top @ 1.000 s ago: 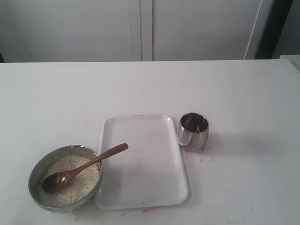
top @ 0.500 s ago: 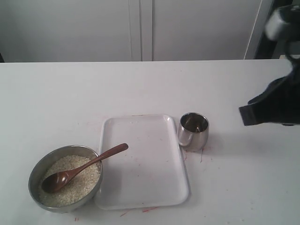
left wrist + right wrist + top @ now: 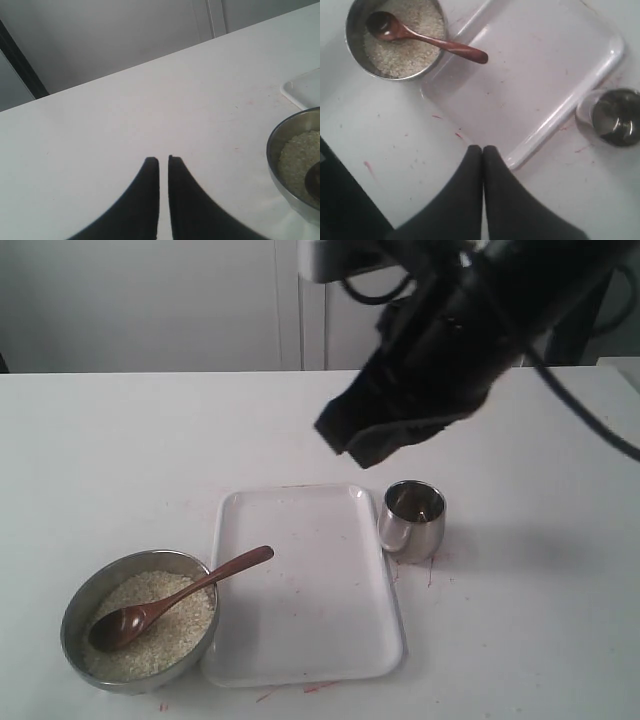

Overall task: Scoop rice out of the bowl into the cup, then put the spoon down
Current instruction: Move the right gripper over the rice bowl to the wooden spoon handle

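Observation:
The grey steel bowl (image 3: 72, 608) stands at the front left, filled with off-white rice (image 3: 175, 622). The brown wooden spoon (image 3: 185, 594) lies in it, scoop on the rice and handle resting over the rim toward the tray. The shiny steel cup (image 3: 412, 522) stands just right of the tray. My right gripper (image 3: 482, 148) is shut and empty, held high above the tray's edge; its arm (image 3: 430, 360) fills the upper middle of the exterior view. My left gripper (image 3: 160, 159) is shut with a thin slit, over bare table beside the bowl (image 3: 278, 145).
A white rectangular tray (image 3: 310, 610) lies between bowl and cup, with nothing on it. Small red specks dot the white table (image 3: 520, 620) around the tray and cup. A pale wall stands behind the table's far edge.
The right arm has swung in from the right edge to hang over the tray and cup. Bowl, spoon and cup have not moved.

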`<state>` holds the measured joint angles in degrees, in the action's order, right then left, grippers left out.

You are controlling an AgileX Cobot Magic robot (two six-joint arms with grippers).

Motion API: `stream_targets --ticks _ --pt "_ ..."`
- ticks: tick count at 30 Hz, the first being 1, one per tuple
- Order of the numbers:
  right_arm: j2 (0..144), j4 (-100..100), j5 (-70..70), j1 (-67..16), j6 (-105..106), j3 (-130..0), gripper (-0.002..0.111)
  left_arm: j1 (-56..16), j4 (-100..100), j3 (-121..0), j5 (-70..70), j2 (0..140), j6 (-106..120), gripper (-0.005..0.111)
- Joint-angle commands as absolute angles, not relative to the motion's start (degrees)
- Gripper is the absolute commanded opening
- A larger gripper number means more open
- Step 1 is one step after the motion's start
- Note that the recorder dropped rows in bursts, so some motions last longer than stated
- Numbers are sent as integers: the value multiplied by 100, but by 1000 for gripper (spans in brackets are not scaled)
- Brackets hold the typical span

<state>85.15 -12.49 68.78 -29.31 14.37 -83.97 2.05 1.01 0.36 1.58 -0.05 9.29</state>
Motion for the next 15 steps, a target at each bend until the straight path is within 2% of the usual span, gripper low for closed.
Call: stream_targets --ticks 1,10,15 --pt "9334 -894 6996 -3684 1576 -9346 0 190 51 0 125 0 921 14" --pt "10459 -1167 6996 -3857 4678 -9462 0 190 51 0 125 0 921 14" --pt "10558 -1024 6151 -3964 5682 -9462 0 190 51 0 125 0 921 14"
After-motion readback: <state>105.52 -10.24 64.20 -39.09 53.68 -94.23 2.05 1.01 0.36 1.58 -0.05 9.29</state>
